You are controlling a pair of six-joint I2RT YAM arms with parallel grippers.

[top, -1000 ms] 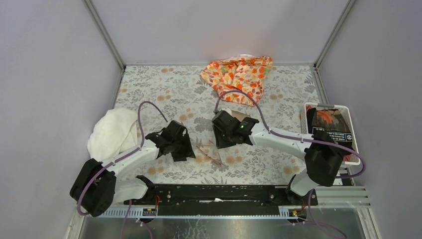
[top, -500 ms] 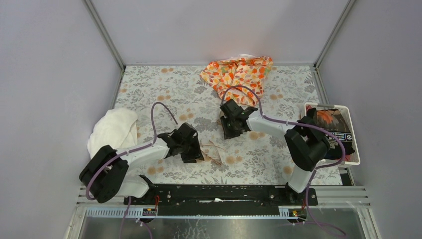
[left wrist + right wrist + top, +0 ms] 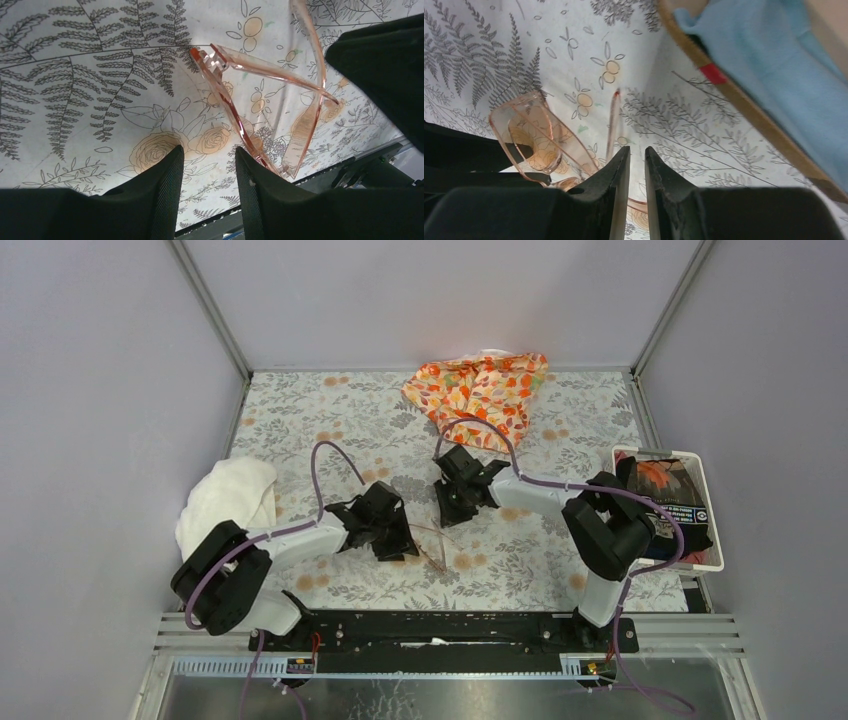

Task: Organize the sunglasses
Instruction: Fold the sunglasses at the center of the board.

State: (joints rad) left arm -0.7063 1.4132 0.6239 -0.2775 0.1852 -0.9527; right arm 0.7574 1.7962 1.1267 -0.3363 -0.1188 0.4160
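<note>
The sunglasses (image 3: 430, 540), a thin orange-pink frame with pale lenses, lie unfolded on the floral table between my two grippers. In the left wrist view the sunglasses (image 3: 235, 107) run down past my right fingertip (image 3: 247, 165). My left gripper (image 3: 392, 538) is partly open with only table in its gap (image 3: 207, 165). My right gripper (image 3: 452, 505) is nearly shut, with a thin slit (image 3: 637, 160). One slim arm of the sunglasses (image 3: 613, 120) ends beside its left fingertip. The lens (image 3: 531, 135) is at the left. The open brown case (image 3: 744, 100) with the blue cloth (image 3: 774, 55) is close on the right.
An orange floral cloth (image 3: 480, 390) lies at the back of the table. A white towel (image 3: 228, 502) lies at the left edge. A white basket (image 3: 625, 452) with a dark packet (image 3: 665, 500) stands at the right edge. Grey walls close in three sides.
My left gripper has moved right, up to the sunglasses. My right arm has folded in, and its gripper has shifted slightly back and turned toward the sunglasses.
</note>
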